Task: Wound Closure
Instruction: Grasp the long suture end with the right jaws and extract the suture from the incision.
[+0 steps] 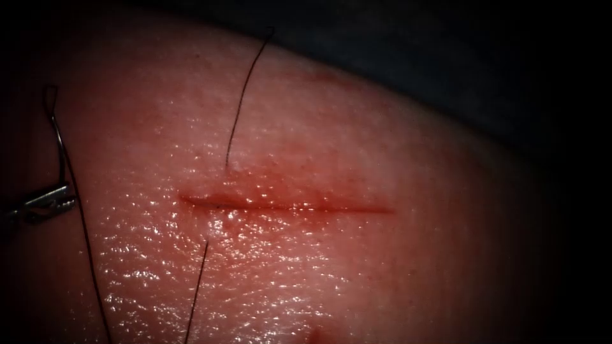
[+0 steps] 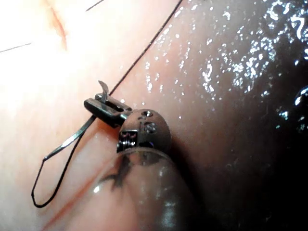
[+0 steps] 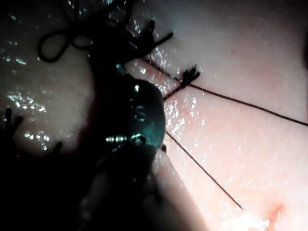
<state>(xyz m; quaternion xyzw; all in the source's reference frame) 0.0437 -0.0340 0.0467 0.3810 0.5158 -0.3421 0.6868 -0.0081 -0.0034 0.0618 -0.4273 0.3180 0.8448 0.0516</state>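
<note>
Left tool (image 1: 48, 202) clamped on the needle (image 1: 58, 137) near its pointed tip, far left of the cut (image 1: 287, 207), clear of the tissue (image 1: 382, 267).
Thread (image 1: 242, 95) crosses the cut; right tool (image 3: 137, 120): jaw state indeterminate. Judgement: slack thread should stay untangled.

We are looking down through the endoscope from above and in front at the tissue (image 1: 357, 267), the cut (image 1: 287, 206) lying across mid-frame. The left tool (image 1: 48, 202) is entering at the frame's left edge.

We are riding close behind the left tool (image 2: 103, 107) in the left wrist view, facing along its shaft toward the cut (image 2: 57, 24). Both views are sharing the thread (image 2: 144, 53) and the tissue.

In the right wrist view we are sitting very near the right tool's wrist (image 3: 142, 115), facing onto wet tissue and thread strands (image 3: 240, 102).
</note>
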